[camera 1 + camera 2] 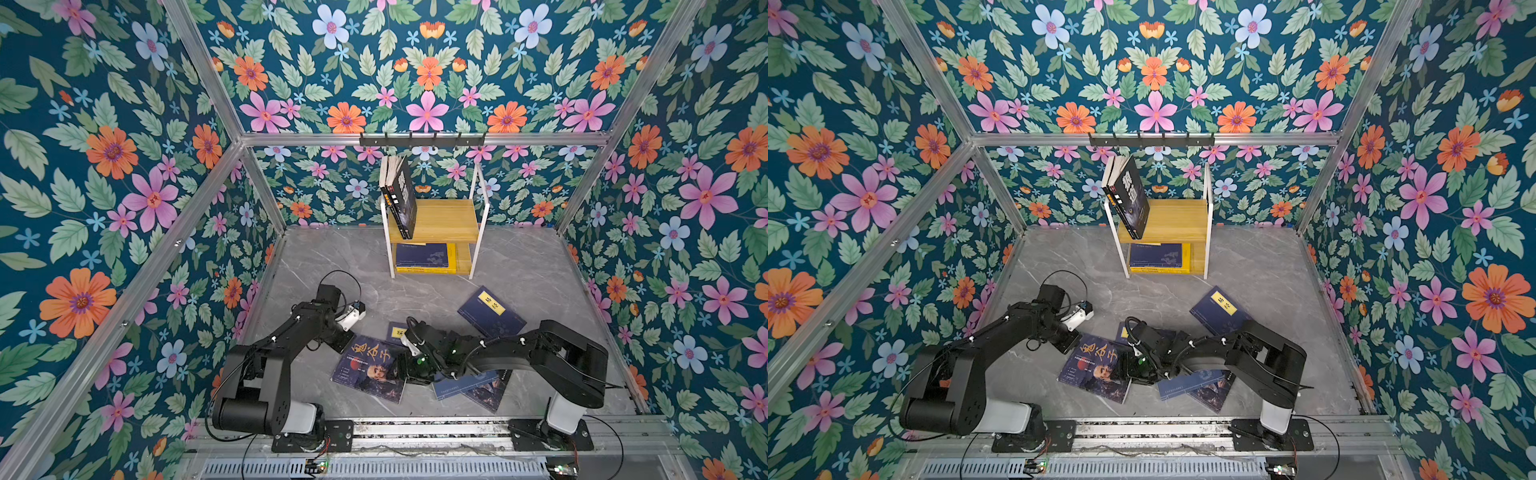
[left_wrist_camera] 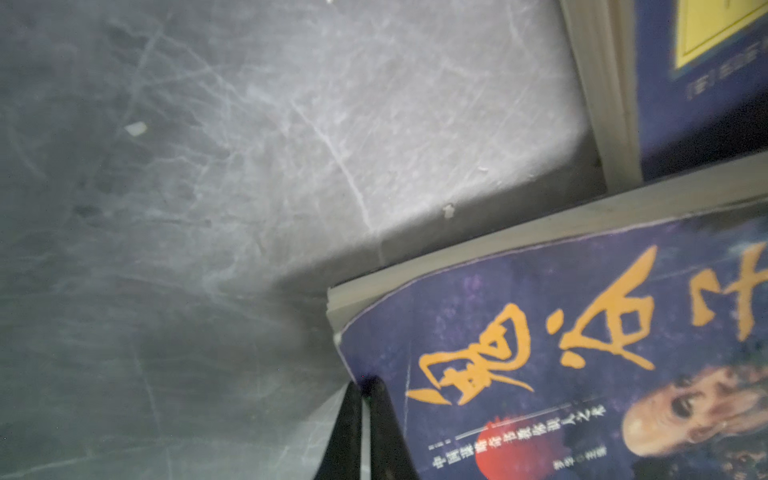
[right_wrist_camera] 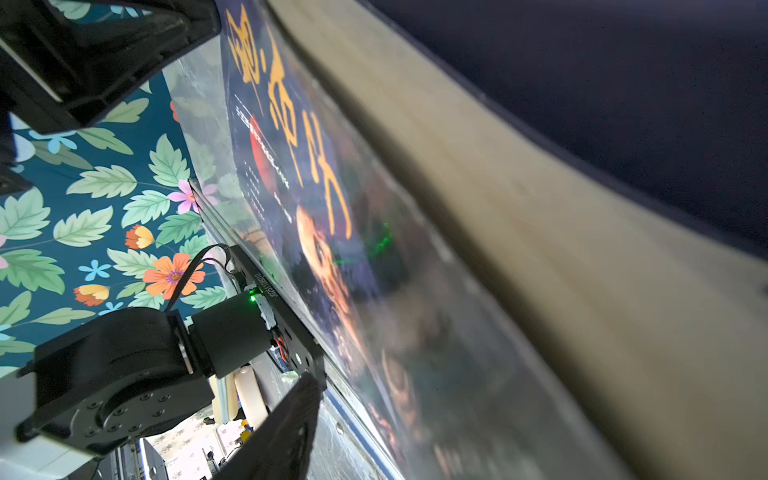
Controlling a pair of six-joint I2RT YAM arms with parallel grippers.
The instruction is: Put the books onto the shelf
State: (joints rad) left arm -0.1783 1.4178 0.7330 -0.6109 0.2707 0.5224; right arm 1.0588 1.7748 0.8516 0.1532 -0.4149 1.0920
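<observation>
The shelf (image 1: 451, 220) stood against the back wall, its upper board mostly bare. At its left end a few dark books (image 1: 402, 199) leaned upright, reaching the board's front edge. On its lower tier a navy book (image 1: 422, 254) lay flat on yellow ones.

The other books lay on the grey floor (image 1: 332, 257) in front of the shelf. Nearest it was a labelled navy book (image 1: 490, 311). Farther off lay a dark book with orange characters (image 1: 370, 368), and beside that a small navy one (image 1: 397, 332) half hidden by the right arm. Farthest from the shelf, a pair of books (image 1: 457, 388) lay under that arm.

The right gripper (image 1: 1131, 372) sat low at the orange-lettered book's right edge. Only one finger (image 3: 286, 424) showed in the wrist view, but the gripper was still open, not clamped on anything. The left gripper (image 2: 365, 381) was clenched on nothing, its tips against the same book's corner on the side nearer the shelf.

From there the risks looked plain. The thin paperback might skid or bow instead of lifting, since closed tips only brace it. The right jaw might also catch the pair under its arm. A careless placement on the upper board could knock over the leaning dark books.
</observation>
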